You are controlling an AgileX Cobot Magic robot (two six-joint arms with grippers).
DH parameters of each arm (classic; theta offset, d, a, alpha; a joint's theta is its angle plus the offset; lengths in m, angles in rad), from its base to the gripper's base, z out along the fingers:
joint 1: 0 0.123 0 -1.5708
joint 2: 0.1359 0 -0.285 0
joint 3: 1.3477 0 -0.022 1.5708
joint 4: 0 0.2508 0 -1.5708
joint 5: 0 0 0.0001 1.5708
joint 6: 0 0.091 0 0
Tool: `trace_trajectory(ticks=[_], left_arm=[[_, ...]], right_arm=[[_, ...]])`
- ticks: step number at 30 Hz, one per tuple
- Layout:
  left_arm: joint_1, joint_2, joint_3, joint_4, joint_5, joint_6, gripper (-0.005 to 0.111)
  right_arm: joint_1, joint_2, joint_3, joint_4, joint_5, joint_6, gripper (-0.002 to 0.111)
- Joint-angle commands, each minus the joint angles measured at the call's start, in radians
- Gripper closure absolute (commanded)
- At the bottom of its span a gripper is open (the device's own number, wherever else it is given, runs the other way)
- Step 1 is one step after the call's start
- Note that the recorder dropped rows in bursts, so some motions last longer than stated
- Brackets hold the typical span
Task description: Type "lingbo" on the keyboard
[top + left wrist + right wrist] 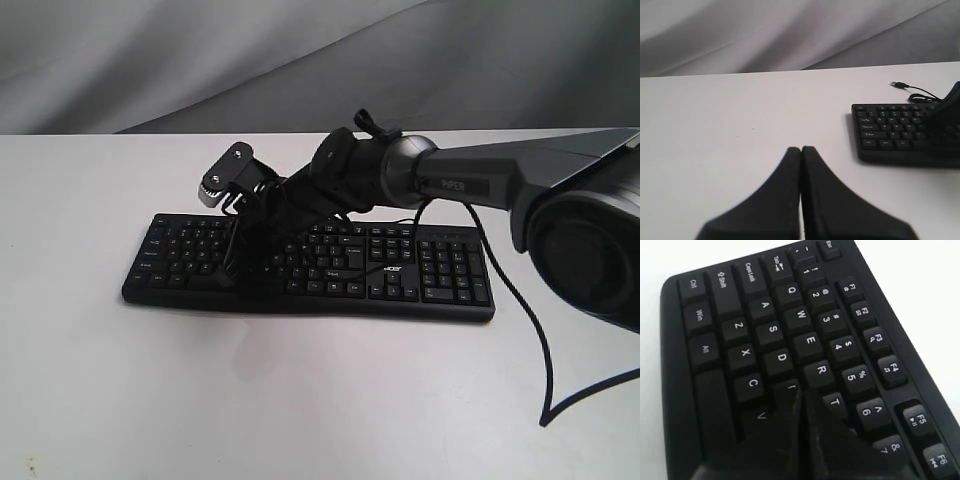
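Note:
The black keyboard [440,272] with white legends and an acer logo lies across the middle of the white table [300,400]. My right arm reaches across it from the right. My right gripper [233,272] is shut and points down onto the left half of the keys. In the right wrist view its closed tips [801,391] rest at the F key, between V and T, with nothing held. My left gripper [801,148] is shut and empty over bare table, well short of the keyboard's [895,131] Ctrl end. The left arm does not show in the exterior view.
The right arm's thin black cable [545,370] loops over the table at the right, under the right arm [520,175]. The keyboard's USB plug [898,84] lies loose behind the keyboard. A grey cloth backdrop [300,60] hangs behind the table.

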Motion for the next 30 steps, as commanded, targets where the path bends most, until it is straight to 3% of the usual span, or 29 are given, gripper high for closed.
trace_trajectory(ticks=[1,16,30], left_arm=[[-0.001,0.006,0.005,-0.004,-0.006,-0.002,0.106],[-0.001,0.006,0.005,-0.004,-0.006,-0.002,0.106],[-0.001,0.006,0.005,-0.004,-0.006,-0.002,0.106]], right_arm=[[0.001,0.009,-0.006,-0.006,0.015,0.006,0.108],[0.001,-0.063,-0.006,-0.144,0.117,0.113,0.108],[0.001,-0.044,-0.006,-0.133,0.130,0.115,0.108]])
